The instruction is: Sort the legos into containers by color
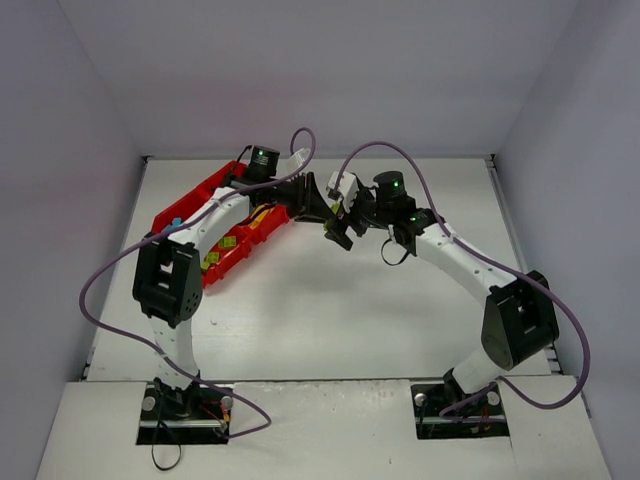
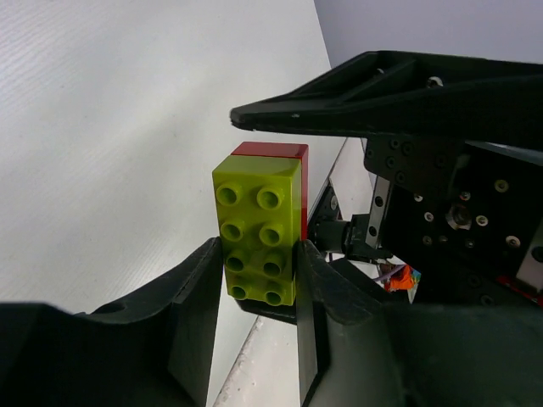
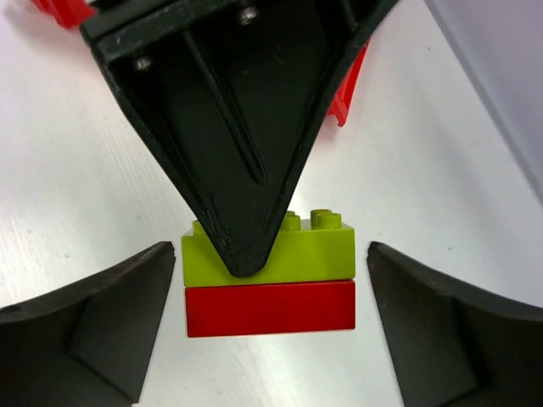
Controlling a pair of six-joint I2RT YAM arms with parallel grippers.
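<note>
A two-brick stack, a lime green lego point(image 2: 259, 220) joined to a red lego point(image 2: 276, 150), is held above the table between the two arms. My left gripper point(image 2: 259, 254) is shut on this stack, gripping its sides. In the right wrist view my right gripper point(image 3: 271, 280) is open, its fingers standing to either side of the lime brick point(image 3: 314, 250) and red brick point(image 3: 270, 308) with a gap on each side. In the top view both grippers meet at the stack point(image 1: 339, 209). The red divided tray point(image 1: 185, 205) lies at the far left.
The tray holds several small legos, including yellow point(image 1: 262, 218), lime green point(image 1: 228, 243) and teal point(image 1: 177, 222) ones, partly hidden under the left arm. A corner of the tray point(image 3: 349, 85) shows behind the left finger. White walls enclose the table.
</note>
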